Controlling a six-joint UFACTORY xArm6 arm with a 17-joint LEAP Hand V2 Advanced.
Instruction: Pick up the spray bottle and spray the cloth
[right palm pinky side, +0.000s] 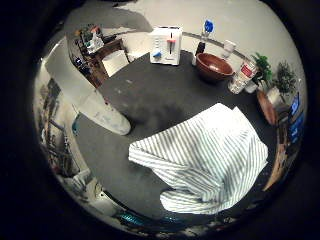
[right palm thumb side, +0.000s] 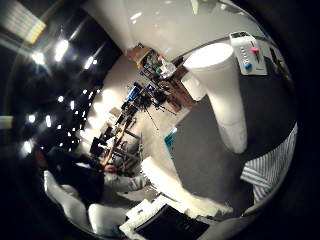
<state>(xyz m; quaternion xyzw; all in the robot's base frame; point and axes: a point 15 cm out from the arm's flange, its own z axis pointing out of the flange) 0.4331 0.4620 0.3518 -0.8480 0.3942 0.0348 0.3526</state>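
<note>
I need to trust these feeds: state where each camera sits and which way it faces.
Little finger side palm view: on the palm, facing down at the dark table with the striped cloth; no hand part clearly shows.
Thumb side palm view: on the palm, facing sideways across the table edge into the room.
Shared: striped cloth, white toaster, white cylinder.

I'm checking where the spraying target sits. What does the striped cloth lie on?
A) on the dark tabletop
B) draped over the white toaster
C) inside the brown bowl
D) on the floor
A: the striped cloth lies crumpled on the dark tabletop, apart from the brown bowl and white toaster.
</note>
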